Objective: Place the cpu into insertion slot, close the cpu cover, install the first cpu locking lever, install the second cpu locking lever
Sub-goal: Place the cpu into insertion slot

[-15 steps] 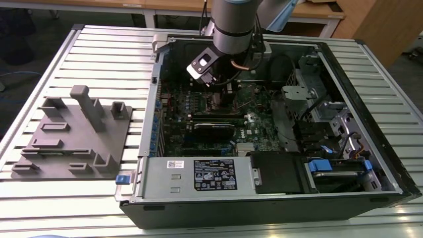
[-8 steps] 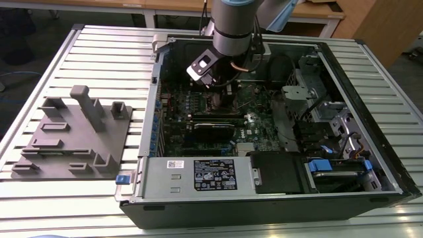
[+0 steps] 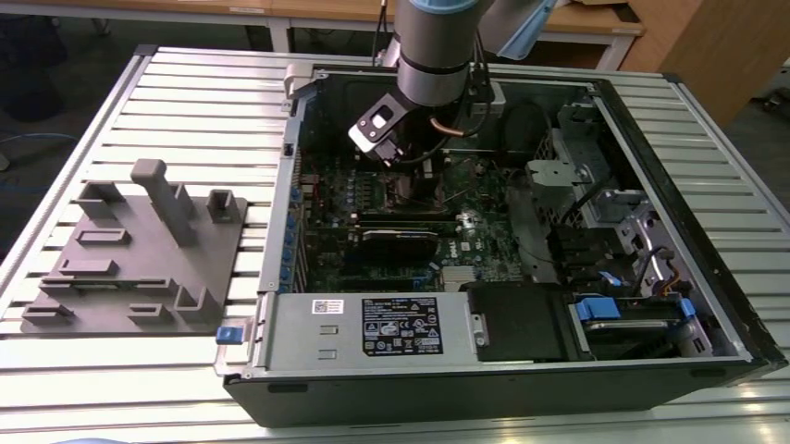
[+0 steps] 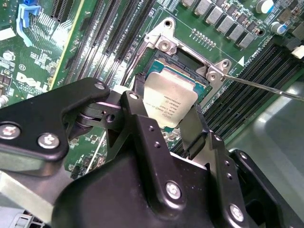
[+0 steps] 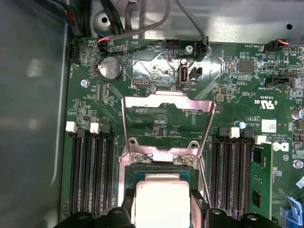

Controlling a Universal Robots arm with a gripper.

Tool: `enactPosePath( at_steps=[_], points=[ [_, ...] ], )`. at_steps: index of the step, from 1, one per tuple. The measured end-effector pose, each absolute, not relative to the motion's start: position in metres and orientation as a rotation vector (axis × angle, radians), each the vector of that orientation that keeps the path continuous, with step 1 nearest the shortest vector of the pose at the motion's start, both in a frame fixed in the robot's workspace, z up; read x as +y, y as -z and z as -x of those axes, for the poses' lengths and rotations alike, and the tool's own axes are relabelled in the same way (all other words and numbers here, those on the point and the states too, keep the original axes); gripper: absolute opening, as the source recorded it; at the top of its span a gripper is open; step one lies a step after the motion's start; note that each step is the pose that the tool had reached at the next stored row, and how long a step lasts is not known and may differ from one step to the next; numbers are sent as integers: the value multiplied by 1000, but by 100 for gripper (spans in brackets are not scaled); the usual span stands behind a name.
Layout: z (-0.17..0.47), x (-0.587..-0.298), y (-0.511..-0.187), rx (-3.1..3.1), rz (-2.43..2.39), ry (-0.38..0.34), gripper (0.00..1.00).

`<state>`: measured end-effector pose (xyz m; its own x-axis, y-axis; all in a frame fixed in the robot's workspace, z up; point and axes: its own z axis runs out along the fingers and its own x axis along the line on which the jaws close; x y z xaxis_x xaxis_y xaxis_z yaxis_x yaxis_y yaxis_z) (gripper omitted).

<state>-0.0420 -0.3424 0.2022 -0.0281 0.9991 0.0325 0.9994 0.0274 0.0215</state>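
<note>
In both wrist views my gripper (image 4: pixel 166 108) (image 5: pixel 162 205) is shut on the cpu (image 4: pixel 170 97) (image 5: pixel 161 199), a flat silver square held by two opposite edges between the black fingers (image 4: pixel 134 102). The chip sits low over the insertion slot (image 4: pixel 184 61) (image 5: pixel 156 170), tilted slightly, with the dark recess showing past its far edge. In the first wrist view the cpu cover (image 5: pixel 161 99), a silvery frame with a cut-out centre, stands swung open beyond the slot. A thin wire lever (image 4: pixel 266 88) juts out from the slot's corner. In the exterior view the arm (image 3: pixel 432 55) reaches down into the case.
Black memory slots (image 5: pixel 90 175) (image 5: pixel 228 175) flank the socket on both sides. The open computer case (image 3: pixel 691 120) lies on a slatted table, with drive bays and a power supply (image 3: pixel 395 326) at its near side. A grey fixture block (image 3: pixel 136 250) stands at the exterior view's left.
</note>
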Motion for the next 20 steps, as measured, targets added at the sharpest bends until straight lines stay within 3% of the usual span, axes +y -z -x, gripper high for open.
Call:
enactPosePath(
  at_steps=[20],
  points=[
    [42, -341, -199, -2246, 2184, 60, 54]
  ],
)
